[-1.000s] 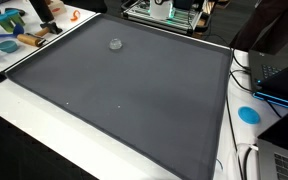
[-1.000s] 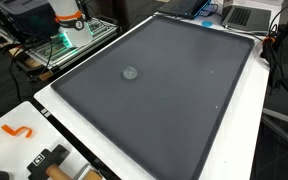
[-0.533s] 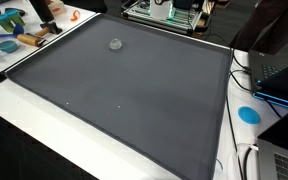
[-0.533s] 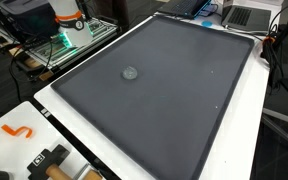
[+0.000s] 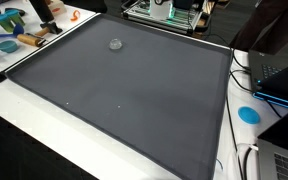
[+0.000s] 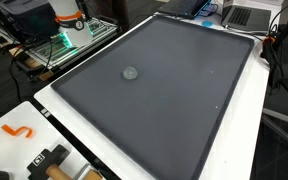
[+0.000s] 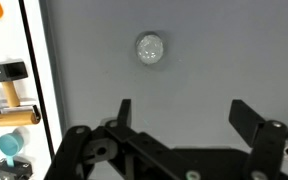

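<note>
A small round silvery-grey object [image 7: 150, 48] lies on the dark grey mat [image 7: 184, 80], and shows in both exterior views [image 5: 116, 44] [image 6: 130, 73]. In the wrist view my gripper [image 7: 182, 115] hangs above the mat with its two black fingers [image 7: 123, 112] wide apart and nothing between them. The round object lies ahead of the fingertips, slightly toward the left finger, apart from both. The arm's white base appears in both exterior views.
The mat sits on a white table [image 5: 44, 130]. Past one mat edge lie tools: a black-headed mallet [image 7: 9, 72], a wooden handle [image 7: 14, 116], a blue piece [image 7: 9, 145] and an orange hook [image 6: 17, 130]. Laptops [image 5: 279, 80] and cables stand at another side, an electronics rack [image 6: 69, 35] beyond.
</note>
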Motion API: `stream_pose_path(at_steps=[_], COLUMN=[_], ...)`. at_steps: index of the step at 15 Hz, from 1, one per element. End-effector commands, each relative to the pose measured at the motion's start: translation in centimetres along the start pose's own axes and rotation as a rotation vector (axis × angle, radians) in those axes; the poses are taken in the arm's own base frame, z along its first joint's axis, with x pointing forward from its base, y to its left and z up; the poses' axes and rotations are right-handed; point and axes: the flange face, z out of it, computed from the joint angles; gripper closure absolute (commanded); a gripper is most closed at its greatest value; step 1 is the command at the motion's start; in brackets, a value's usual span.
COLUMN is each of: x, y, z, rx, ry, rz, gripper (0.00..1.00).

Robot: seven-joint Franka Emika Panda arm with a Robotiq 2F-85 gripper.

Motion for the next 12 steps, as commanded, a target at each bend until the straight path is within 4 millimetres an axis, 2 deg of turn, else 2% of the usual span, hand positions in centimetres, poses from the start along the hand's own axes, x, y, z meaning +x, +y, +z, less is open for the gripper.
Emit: stream_pose_path(at_steps=[1,5,12], x=[1.9,3.2,4.5], y=[0.0,-0.3,-3.2], z=[2.7,6.0,10.7], rx=[-0.051,-0.097,-0.104], ry=[-0.039,-0.070,-0.077], rz=[-0.003,-0.009,0.049], gripper=[0.00,0.00,0.00])
